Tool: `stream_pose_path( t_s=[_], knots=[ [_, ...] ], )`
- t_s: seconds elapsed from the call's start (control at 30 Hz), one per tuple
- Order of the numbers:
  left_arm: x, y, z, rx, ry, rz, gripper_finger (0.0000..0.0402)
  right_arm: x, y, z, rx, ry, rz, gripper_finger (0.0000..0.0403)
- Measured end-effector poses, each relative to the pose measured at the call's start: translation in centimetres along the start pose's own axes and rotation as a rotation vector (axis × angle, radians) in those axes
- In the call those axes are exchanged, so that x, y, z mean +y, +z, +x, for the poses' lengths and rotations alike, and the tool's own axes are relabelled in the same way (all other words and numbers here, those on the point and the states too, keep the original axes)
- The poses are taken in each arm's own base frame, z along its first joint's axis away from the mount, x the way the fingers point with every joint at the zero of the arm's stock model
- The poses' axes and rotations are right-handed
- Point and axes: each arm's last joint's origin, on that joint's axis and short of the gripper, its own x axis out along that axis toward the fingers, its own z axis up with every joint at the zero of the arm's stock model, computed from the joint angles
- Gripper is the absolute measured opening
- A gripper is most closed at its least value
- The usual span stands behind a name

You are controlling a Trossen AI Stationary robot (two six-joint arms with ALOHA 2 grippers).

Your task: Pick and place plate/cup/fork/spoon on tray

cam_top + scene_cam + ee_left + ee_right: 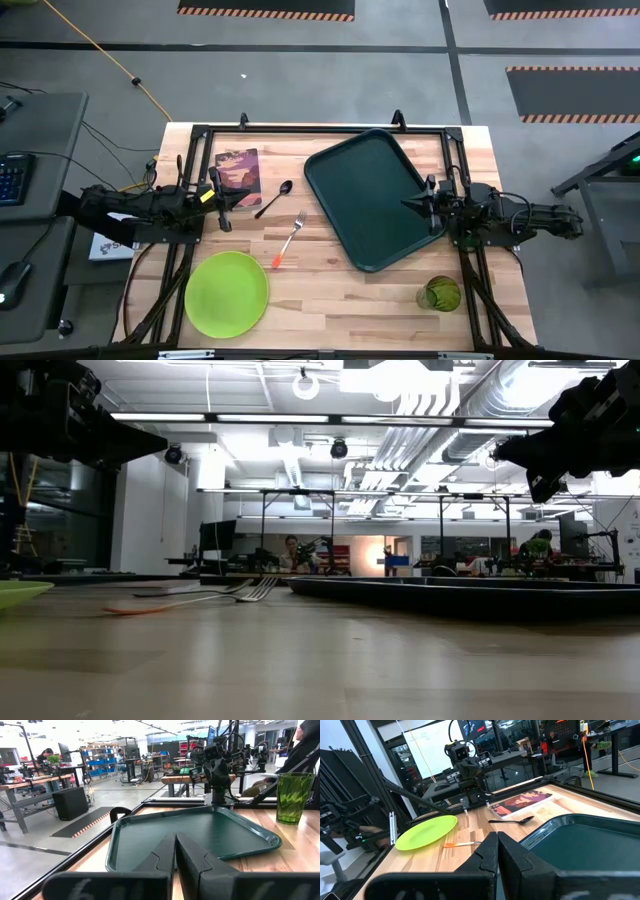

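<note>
The dark-green tray (pixel 372 195) lies flat on the table's far right half. The lime-green plate (pixel 227 293) lies near the front left. The orange-handled fork (pixel 288 240) and the dark spoon (pixel 274 198) lie between plate and tray. The green cup (pixel 440 294) stands upright at the front right. My left gripper (pixel 226 201) is shut and empty at the left, beside a maroon book. My right gripper (pixel 408 204) is shut and empty over the tray's right edge.
A maroon picture book (pixel 237 171) lies at the far left. A black frame (pixel 300 130) runs along the table's far edge and sides. Bare wood lies between plate and cup along the near edge.
</note>
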Motion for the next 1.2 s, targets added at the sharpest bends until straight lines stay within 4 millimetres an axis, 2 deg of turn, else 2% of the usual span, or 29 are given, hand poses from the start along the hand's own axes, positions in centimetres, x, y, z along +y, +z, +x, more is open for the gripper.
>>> stream_pose_path(
  t_s=[0.97,1.07,1.13,1.2],
  knots=[
    [0.0,0.0,0.0,0.0,0.0,0.0,0.0005,0.0,0.0,0.0,0.0,0.0,0.0,0.0],
    [0.0,0.0,0.0,0.0,0.0,0.0,0.0005,0.0,0.0,0.0,-0.005,-0.012,-0.077,0.0],
    [0.0,0.0,0.0,0.001,0.0,0.0,0.0005,0.0,0.3,0.0,-0.032,-0.018,-0.103,0.0],
    [0.0,0.0,0.0,0.0,0.0,0.0,0.0005,0.3,1.4,-0.1,-0.145,0.007,-0.073,0.0]
  ],
)
